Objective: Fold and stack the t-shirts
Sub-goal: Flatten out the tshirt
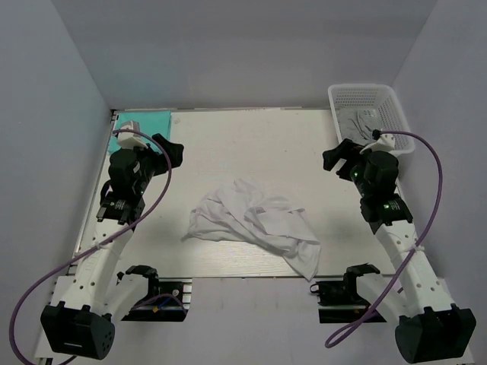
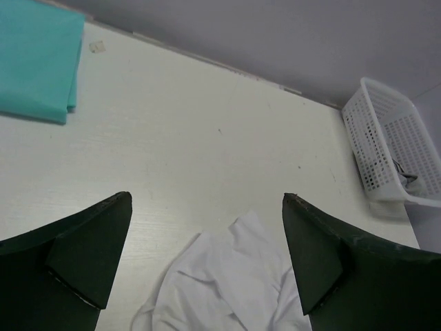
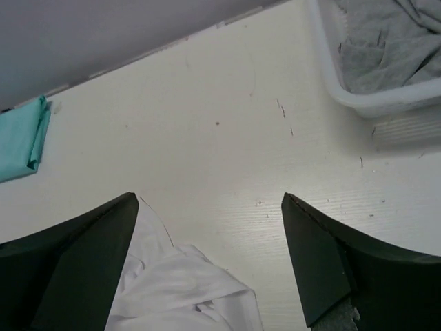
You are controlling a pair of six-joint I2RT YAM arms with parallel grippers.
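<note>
Teal shirt (image 1: 158, 123) lies as a flat, neat rectangle in the far left corner of the table (image 1: 251, 144), so I judge that one already folded and the base of the stack. The left tool (image 2: 205, 207) hangs just beside it, above the table and pointing toward the middle; its fingers are spread wide and hold nothing.

The white shirt (image 1: 251, 224) lies in the middle of the table, toward the near edge. It is a rumpled heap with creases running across it, and its lower right tip reaches close to that edge. Neither tool touches it. I cannot pick out a sleeve or the collar with any certainty.

The right tool (image 3: 207, 207) hangs above the table on the right, well apart from the white shirt, fingers wide apart and empty. Behind it, in the far right corner, stands the basket (image 1: 396, 114) with grey cloth (image 1: 364, 122) inside; whether that is another shirt I cannot tell.

The step in hand looks like the start of the white shirt's fold. The next move calls for both tools to come down on opposite edges of the heap, each pinching a single layer, and to draw it out flat before any folding. Catching several layers at once would probably leave it bunched.
</note>
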